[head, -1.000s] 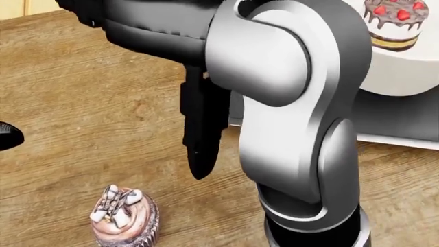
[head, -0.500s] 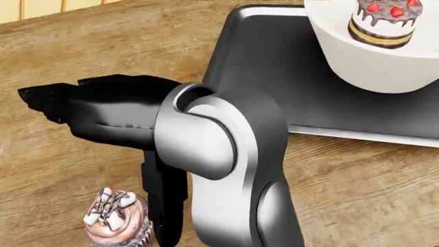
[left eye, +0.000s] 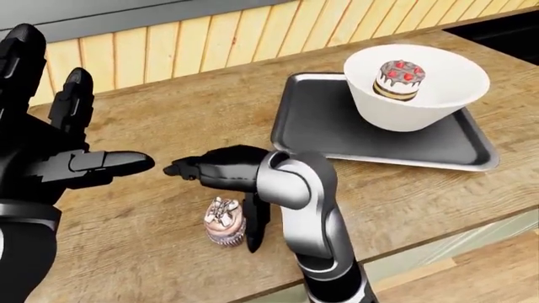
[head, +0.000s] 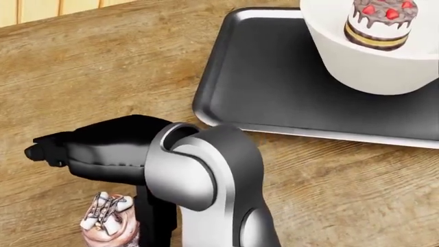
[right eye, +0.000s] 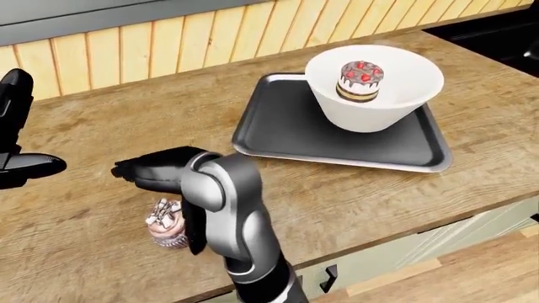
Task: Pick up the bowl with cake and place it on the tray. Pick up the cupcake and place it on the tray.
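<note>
Head view looks down close; both eye views, wider, share the tray (left eye: 320, 126).

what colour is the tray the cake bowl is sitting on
The tray is glossy black with a lighter rim, clearest in the left-eye view.

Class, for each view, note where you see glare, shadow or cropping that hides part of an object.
Left-eye view: pale sheen on the tray, soft shadow under the bowl. Head view: bowl cropped at the top, cupcake cropped at the bottom. Right-eye view: the cupcake shows almost whole beside the right hand's thumb.
</note>
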Motion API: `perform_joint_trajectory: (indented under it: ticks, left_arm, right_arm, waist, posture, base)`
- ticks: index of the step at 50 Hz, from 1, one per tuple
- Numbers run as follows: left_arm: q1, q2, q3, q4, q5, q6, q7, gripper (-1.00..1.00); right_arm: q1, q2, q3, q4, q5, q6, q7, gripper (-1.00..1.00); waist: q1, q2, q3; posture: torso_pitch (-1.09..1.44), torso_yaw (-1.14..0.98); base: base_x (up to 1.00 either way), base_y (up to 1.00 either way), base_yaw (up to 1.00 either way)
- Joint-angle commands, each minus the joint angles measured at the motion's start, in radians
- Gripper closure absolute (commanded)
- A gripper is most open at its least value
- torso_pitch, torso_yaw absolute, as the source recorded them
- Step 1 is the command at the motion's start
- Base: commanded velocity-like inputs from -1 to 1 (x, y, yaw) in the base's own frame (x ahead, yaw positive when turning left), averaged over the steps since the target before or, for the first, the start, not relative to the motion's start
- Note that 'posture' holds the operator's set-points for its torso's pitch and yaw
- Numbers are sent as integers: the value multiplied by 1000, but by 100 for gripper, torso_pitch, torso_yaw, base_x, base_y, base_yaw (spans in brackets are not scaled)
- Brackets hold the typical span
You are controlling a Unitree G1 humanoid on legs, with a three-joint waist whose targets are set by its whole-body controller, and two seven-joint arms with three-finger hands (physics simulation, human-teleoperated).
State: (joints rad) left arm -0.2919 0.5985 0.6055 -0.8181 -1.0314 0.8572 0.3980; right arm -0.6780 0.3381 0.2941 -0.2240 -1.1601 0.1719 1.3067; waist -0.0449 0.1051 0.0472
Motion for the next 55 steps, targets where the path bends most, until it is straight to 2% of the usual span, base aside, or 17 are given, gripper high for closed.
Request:
perform_joint_trajectory:
  ticks: [1,8,16,18,21,26,29,32,34,35,42,55]
  left_arm:
    - [-17,16,19,-15,8,-28,-2,-100]
    - [-15,17,25,-18,1,-26,-1,-100]
    - [-11,10,21,-13,16,-33,-13,-100]
    - [-12,9,20,-12,20,-33,-16,-100]
    - [-10,5,20,-11,25,-34,-21,-100]
    - [-6,0,20,-12,32,-36,-27,-100]
    - [-8,-1,19,-12,33,-34,-26,-100]
    - [-7,-3,20,-16,33,-32,-25,-100]
    - [-6,-3,22,-16,33,-32,-27,-100]
    - [-5,-4,23,-17,32,-31,-27,-100]
    - [-11,-3,19,-15,32,-29,-24,-100]
    - [-26,6,9,-10,26,-28,-13,-100]
  right_arm:
    - [-24,13,3,-23,5,-13,-23,-76]
    - [34,19,29,-13,-6,-43,-37,-55]
    - [83,18,45,-1,-15,-75,-52,-42]
    - [97,19,52,-2,-18,-79,-53,-23]
    - [112,16,56,3,-17,-91,-61,-10]
    - [128,16,63,-1,-23,-98,-61,27]
    - [127,17,61,-3,-23,-99,-59,41]
    - [127,17,60,-2,-24,-102,-63,64]
    - [123,16,56,-1,-23,-105,-66,95]
    - [119,15,54,-1,-22,-107,-69,100]
    - [68,7,24,-15,-21,-98,-53,100]
    - [-123,-46,-65,-51,8,-4,21,100]
  waist:
    - [0,8,-21]
    - [0,8,-22]
    - [0,9,-25]
    - [0,10,-26]
    - [0,11,-27]
    - [-2,14,-29]
    - [1,17,-27]
    - [4,17,-26]
    - [5,17,-26]
    - [6,17,-27]
    - [6,10,-27]
    - [3,-3,-21]
  posture:
    - [0,0]
    - [0,0]
    - [0,0]
    - [0,0]
    - [0,0]
    - [0,0]
    - [0,0]
    - [0,0]
    - [0,0]
    - [0,0]
    - [0,0]
    - [0,0]
  base:
    - [0,0,0]
    - [0,0,0]
    - [0,0,0]
    - [0,0,0]
    - [0,0,0]
    - [0,0,0]
    - [0,0,0]
    - [0,0,0]
    - [0,0,0]
    - [0,0,0]
    - [0,0,0]
    - [0,0,0]
